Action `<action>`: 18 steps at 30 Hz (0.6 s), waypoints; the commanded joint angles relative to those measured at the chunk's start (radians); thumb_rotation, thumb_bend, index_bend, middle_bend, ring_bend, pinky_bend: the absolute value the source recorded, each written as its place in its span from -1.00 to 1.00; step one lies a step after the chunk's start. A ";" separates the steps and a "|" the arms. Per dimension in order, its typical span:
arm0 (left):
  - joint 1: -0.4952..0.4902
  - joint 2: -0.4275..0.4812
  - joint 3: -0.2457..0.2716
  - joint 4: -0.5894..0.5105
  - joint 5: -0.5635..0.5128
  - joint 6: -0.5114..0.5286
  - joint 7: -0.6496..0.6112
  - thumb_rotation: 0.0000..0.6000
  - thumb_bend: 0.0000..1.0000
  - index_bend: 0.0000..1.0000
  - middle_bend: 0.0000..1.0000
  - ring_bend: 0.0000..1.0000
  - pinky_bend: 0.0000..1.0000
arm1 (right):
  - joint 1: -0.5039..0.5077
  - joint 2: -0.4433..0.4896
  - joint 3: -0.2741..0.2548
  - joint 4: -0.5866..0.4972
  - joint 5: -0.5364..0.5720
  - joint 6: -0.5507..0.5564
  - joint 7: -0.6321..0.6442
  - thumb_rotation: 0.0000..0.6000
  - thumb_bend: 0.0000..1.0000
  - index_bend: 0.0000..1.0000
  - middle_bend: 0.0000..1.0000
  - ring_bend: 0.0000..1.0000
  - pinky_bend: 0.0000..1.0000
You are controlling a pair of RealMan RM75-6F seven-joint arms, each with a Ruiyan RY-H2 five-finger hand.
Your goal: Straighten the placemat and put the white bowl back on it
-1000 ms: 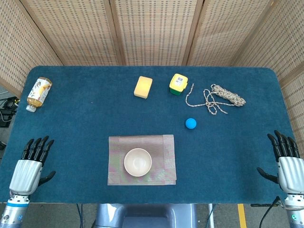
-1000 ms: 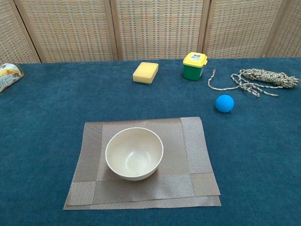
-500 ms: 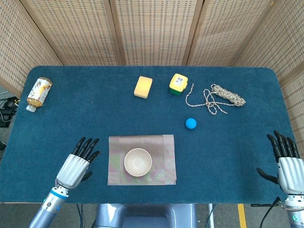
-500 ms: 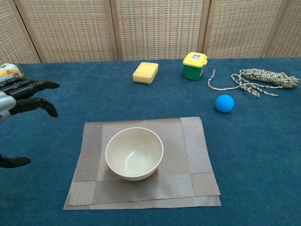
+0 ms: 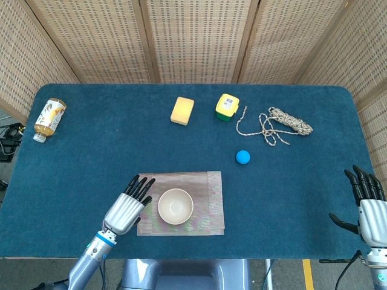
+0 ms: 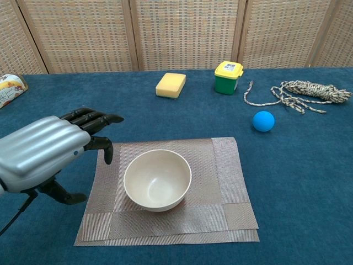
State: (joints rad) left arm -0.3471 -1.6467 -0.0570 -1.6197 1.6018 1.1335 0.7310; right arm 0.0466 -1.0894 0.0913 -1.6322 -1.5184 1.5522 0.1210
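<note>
Over the last second the robot's left hand (image 5: 126, 208) has swung in from the table's 8 o'clock corner to hover at the left edge of the grey woven placemat (image 5: 208, 202), fingers spread and holding nothing; this looks like the opening reach to lift the bowl off; the right hand (image 5: 369, 208) stays parked at 4 o'clock, open and empty; the round white bowl (image 6: 157, 179) sits empty, left of centre on the slightly folded mat; the small green tub with its yellow lid (image 5: 227, 107) stands closed at 12 o'clock, contents unseen.
</note>
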 commanded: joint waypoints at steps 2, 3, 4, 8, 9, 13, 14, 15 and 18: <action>-0.028 -0.043 -0.013 0.022 -0.038 -0.032 0.033 1.00 -0.77 -0.18 -1.00 -1.00 -1.00 | 0.001 0.007 0.002 0.002 0.003 -0.004 0.016 1.00 -0.72 -1.00 -1.00 -1.00 -1.00; -0.031 -0.047 -0.014 0.025 -0.041 -0.034 0.038 1.00 -0.77 -0.18 -1.00 -1.00 -1.00 | 0.001 0.007 0.002 0.003 0.003 -0.004 0.018 1.00 -0.72 -1.00 -1.00 -1.00 -1.00; -0.036 -0.054 -0.016 0.029 -0.046 -0.038 0.046 1.00 -0.77 -0.17 -1.00 -1.00 -1.00 | 0.001 0.008 0.002 0.003 0.003 -0.004 0.021 1.00 -0.72 -1.00 -1.00 -1.00 -1.00; -0.063 -0.090 -0.023 0.042 -0.071 -0.060 0.060 1.00 -0.77 -0.15 -1.00 -1.00 -1.00 | 0.003 0.010 0.003 0.005 0.003 -0.009 0.029 1.00 -0.72 -1.00 -1.00 -1.00 -1.00; -0.069 -0.098 -0.024 0.045 -0.076 -0.063 0.065 1.00 -0.77 -0.14 -1.00 -1.00 -1.00 | 0.004 0.010 0.002 0.005 0.004 -0.011 0.030 1.00 -0.72 -1.00 -1.00 -1.00 -1.00; -0.086 -0.122 -0.025 0.054 -0.086 -0.072 0.078 1.00 -0.76 -0.13 -1.00 -1.00 -1.00 | 0.005 0.009 0.001 0.006 0.003 -0.013 0.029 1.00 -0.72 -1.00 -1.00 -1.00 -1.00; -0.089 -0.127 -0.024 0.057 -0.087 -0.073 0.080 1.00 -0.75 -0.12 -1.00 -1.00 -1.00 | 0.005 0.009 0.001 0.006 0.003 -0.013 0.029 1.00 -0.72 -1.00 -1.00 -1.00 -1.00; -0.092 -0.131 -0.024 0.059 -0.089 -0.074 0.083 1.00 -0.75 -0.11 -1.00 -1.00 -1.00 | 0.005 0.009 0.001 0.006 0.003 -0.013 0.028 1.00 -0.72 -1.00 -1.00 -1.00 -1.00; -0.103 -0.150 -0.020 0.072 -0.098 -0.080 0.092 1.00 -0.71 -0.07 -1.00 -1.00 -1.00 | 0.005 0.009 0.002 0.006 0.003 -0.012 0.028 1.00 -0.72 -1.00 -1.00 -1.00 -1.00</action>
State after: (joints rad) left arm -0.4459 -1.7914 -0.0788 -1.5523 1.5075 1.0564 0.8195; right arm 0.0517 -1.0804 0.0931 -1.6260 -1.5151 1.5399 0.1493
